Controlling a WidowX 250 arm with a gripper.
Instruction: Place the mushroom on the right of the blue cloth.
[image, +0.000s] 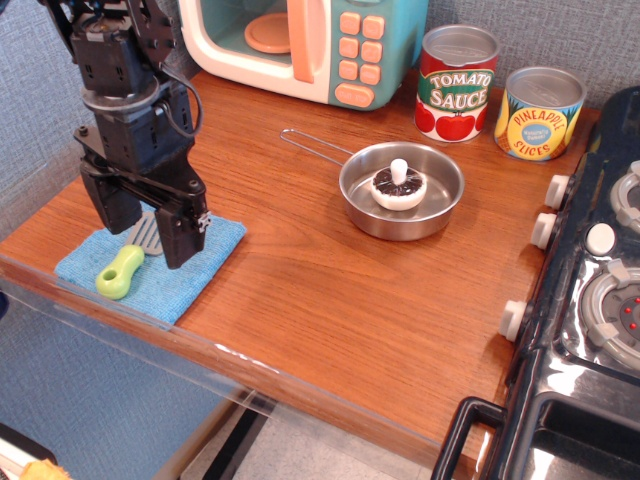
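Gripper (148, 232) hangs over the blue cloth (150, 266), fingers spread apart, holding nothing. Beneath it a spatula (128, 260) lies on the cloth, green handle toward the table (330, 290) edge. Mushroom (399, 187) sits stem up in the pan (402, 190), well right of the cloth. Two cans (457, 84) stand behind, beside a toy microwave (305, 45).
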